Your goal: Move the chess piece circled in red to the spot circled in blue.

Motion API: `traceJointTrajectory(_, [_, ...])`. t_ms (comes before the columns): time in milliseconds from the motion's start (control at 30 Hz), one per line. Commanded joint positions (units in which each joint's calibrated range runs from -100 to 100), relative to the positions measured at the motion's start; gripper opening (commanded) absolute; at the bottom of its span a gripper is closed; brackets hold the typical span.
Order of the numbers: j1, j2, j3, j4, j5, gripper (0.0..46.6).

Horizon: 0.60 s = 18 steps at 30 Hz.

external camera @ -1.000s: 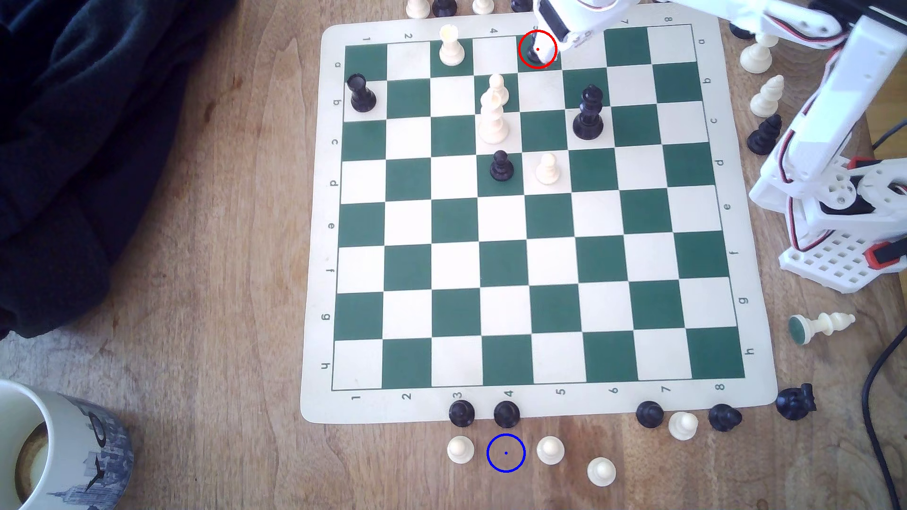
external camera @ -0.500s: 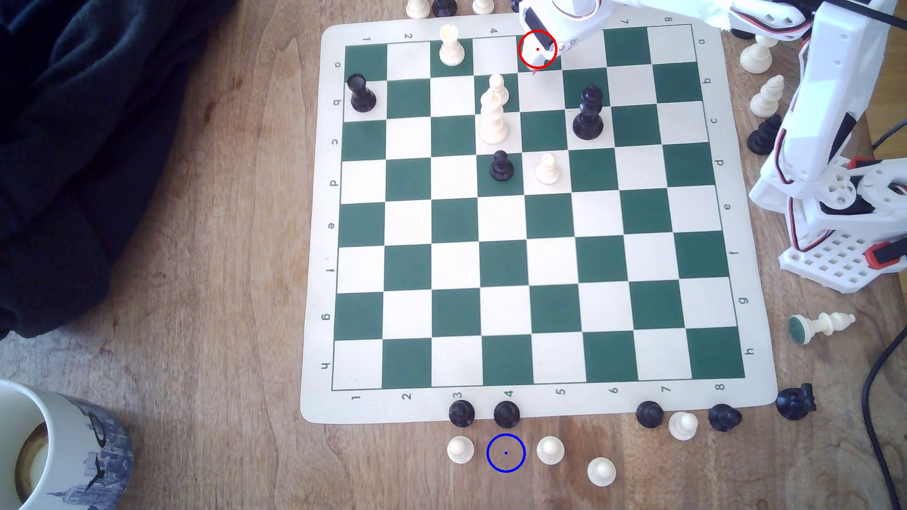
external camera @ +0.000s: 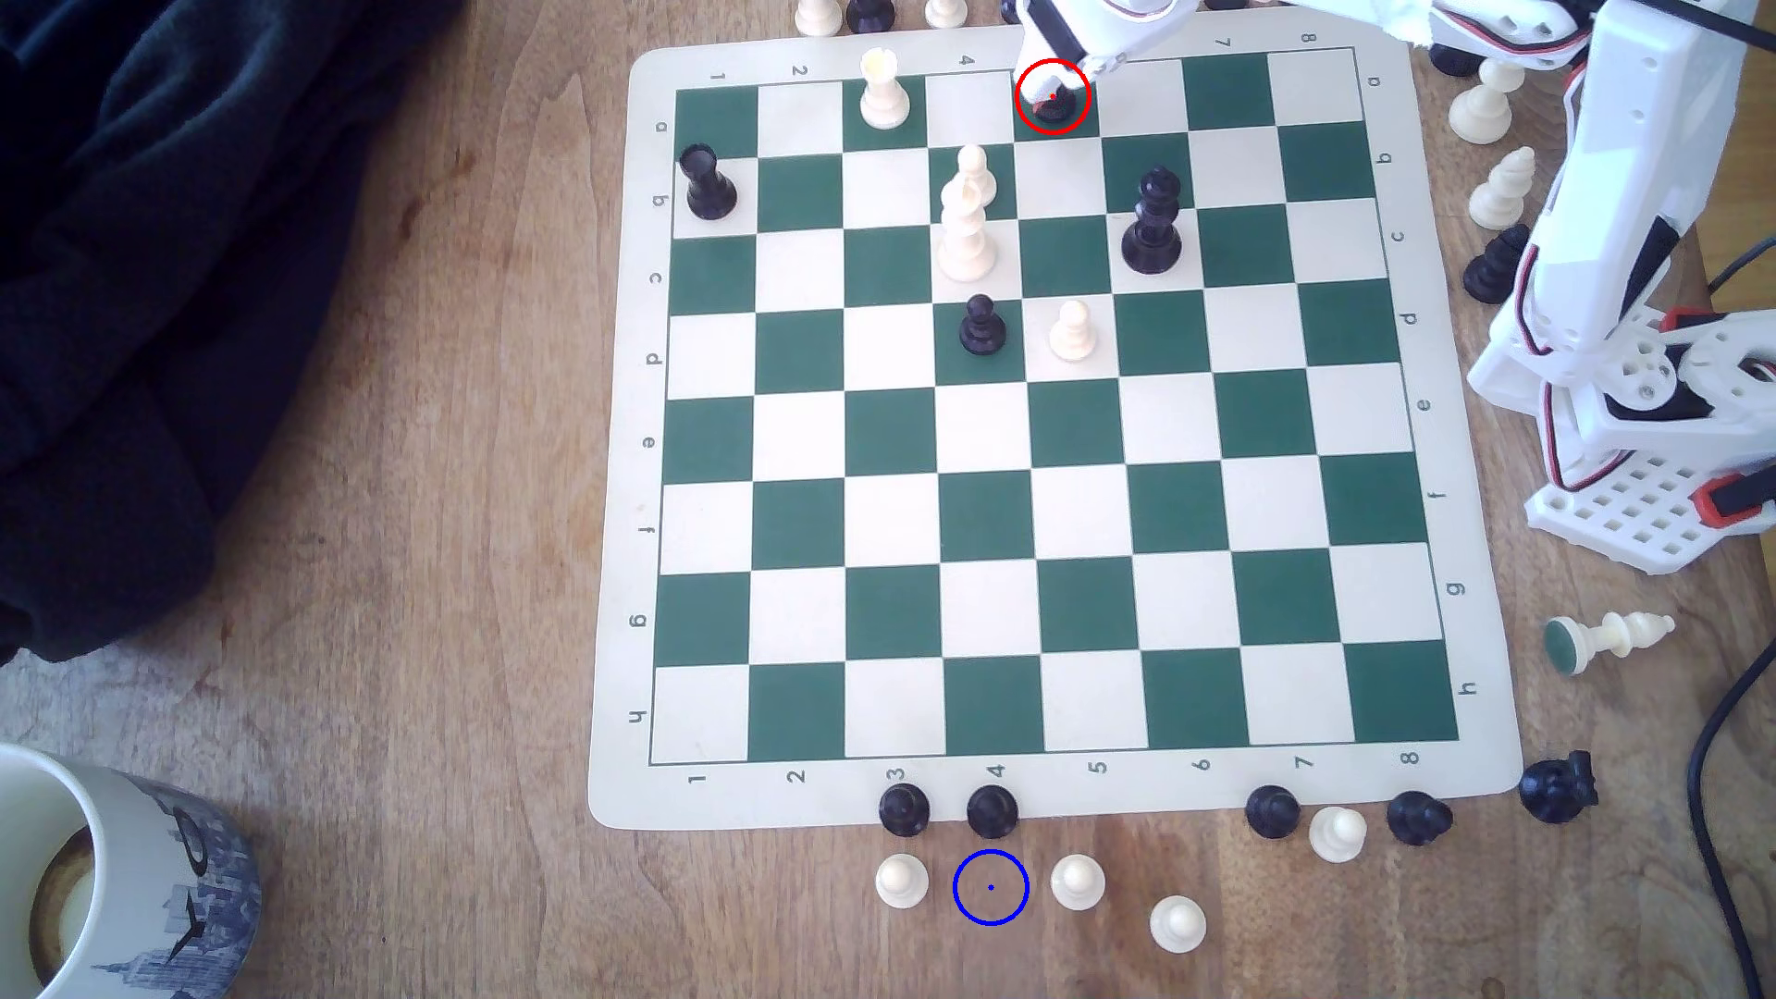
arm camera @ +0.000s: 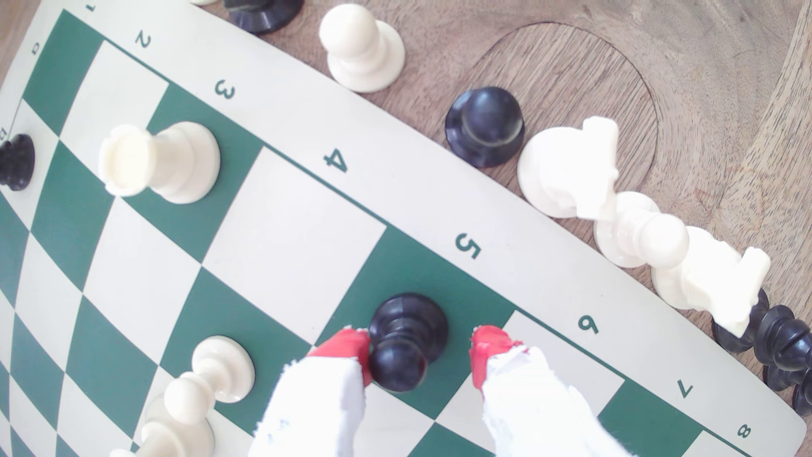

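The chess piece [external camera: 1054, 108], a glossy black pawn, stands inside the red ring on a green square in the board's far row, by the number 5. My gripper [external camera: 1049, 82] hangs over it from the far edge and hides its head in the exterior view. In the wrist view the pawn [arm camera: 406, 325] stands upright between my red-tipped fingers [arm camera: 347, 347]. One tip is close against the pawn's head, the other stands apart, so the gripper [arm camera: 422, 340] is open. The spot [external camera: 991, 888], a blue ring, lies on bare wood below the board's near edge.
Two white pawns [external camera: 901, 881] [external camera: 1077, 882] flank the spot, and two black pawns [external camera: 992, 812] stand just above it. A black king [external camera: 1151, 226] and white pieces [external camera: 966, 221] stand mid-board. Loose pieces line the board's edges. A mug [external camera: 115, 864] sits at the exterior view's lower left.
My gripper has shifted toward the exterior view's left and the far edge. It covered the ring half a second ago; the pawn's base now shows again. The pawn has not moved.
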<state>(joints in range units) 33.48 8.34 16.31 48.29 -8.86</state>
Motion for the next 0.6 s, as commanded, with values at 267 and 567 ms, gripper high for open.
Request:
traceJointTrajectory(267, [-1.5,-4.4,-5.1,-1.4,0.0,12.3])
traceJointTrajectory(567, [-1.8,-5.1,-4.9,-2.2,-0.1,12.1])
